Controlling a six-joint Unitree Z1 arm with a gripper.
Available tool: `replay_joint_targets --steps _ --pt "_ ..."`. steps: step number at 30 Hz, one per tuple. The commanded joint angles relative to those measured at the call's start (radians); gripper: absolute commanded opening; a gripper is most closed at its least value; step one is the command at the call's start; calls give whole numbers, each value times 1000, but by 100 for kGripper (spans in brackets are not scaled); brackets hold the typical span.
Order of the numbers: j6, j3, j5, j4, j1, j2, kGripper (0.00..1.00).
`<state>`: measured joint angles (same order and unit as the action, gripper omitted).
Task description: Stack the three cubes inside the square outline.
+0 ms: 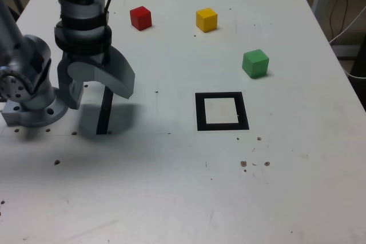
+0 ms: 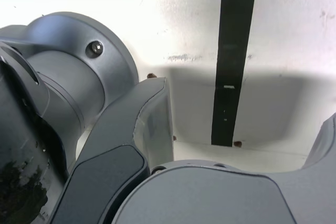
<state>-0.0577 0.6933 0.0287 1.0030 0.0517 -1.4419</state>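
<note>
A: What is seen nearest the camera?

B: The white table (image 1: 171, 198), whose bare, speckled front edge fills the foreground of the exterior view. It is the largest thing shown.

A: And next in size?

B: The grey arm (image 1: 80, 4), mounted at the exterior view's left. Its gripper (image 1: 97, 87) is pointed down close above the table, with the jaws spread wide and nothing held between them. In the wrist view the gripper (image 2: 241, 145) is seen with one jaw at either side of the picture, and a narrow black strip (image 2: 231, 61) on the table is framed in the gap.

A: Where is the square outline found?

B: The square outline (image 1: 199, 112) lies flat right of centre in the exterior view, well apart from the gripper. Its pale centre is left uncovered.

A: And the cubes?

B: All three are set apart on the table, none stacked. The green cube (image 1: 255, 63) is placed nearest the outline, just beyond its far right corner. The yellow cube (image 1: 206, 19) is found farther back, and the red cube (image 1: 140, 18) is seen to its left, nearest the arm
</note>
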Motion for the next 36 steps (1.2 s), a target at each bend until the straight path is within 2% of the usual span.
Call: replay_joint_targets --steps 1,7,10,13,16,21,24,29,36 --pt "2 -5 2 -4 0 22 100" --pt "1 -8 3 -12 0 38 100" --pt "1 2 -9 -6 0 29 100" --pt "1 25 -46 22 -10 10 100" --pt "13 61 -98 71 -60 1 99" --pt "123 224 -202 219 -247 11 99" --pt "258 359 -239 295 -389 -5 99" --pt "460 562 -256 350 -588 -71 99" --pt "649 787 -239 382 -827 -284 100"
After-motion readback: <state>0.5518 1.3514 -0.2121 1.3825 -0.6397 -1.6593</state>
